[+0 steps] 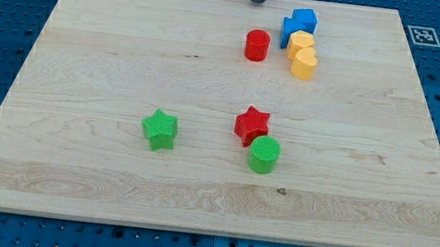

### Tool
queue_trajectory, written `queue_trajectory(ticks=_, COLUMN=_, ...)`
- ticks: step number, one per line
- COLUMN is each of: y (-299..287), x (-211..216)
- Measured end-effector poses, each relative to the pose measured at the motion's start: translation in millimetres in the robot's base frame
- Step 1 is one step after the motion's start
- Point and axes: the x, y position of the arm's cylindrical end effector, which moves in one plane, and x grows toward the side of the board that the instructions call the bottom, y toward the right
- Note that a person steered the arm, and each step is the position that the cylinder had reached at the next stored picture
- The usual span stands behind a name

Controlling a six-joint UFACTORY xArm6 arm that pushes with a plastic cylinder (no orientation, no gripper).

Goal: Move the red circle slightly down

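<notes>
The red circle (256,45) stands on the wooden board (111,61) in the upper middle of the view. My tip (257,0) is at the view's top edge, low behind the red circle with a clear gap between them. Only the rod's lower end shows.
Right of the red circle are two blue blocks (298,24), a yellow block (300,43) and a yellow heart (305,65), packed close. Lower down are a red star (251,125) touching a green circle (264,154), and a green star (159,129) to the left.
</notes>
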Motion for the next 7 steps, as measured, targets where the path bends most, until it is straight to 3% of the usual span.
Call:
queue_trajectory(ticks=4, y=16, x=121)
queue_trajectory(ticks=7, y=7, x=131)
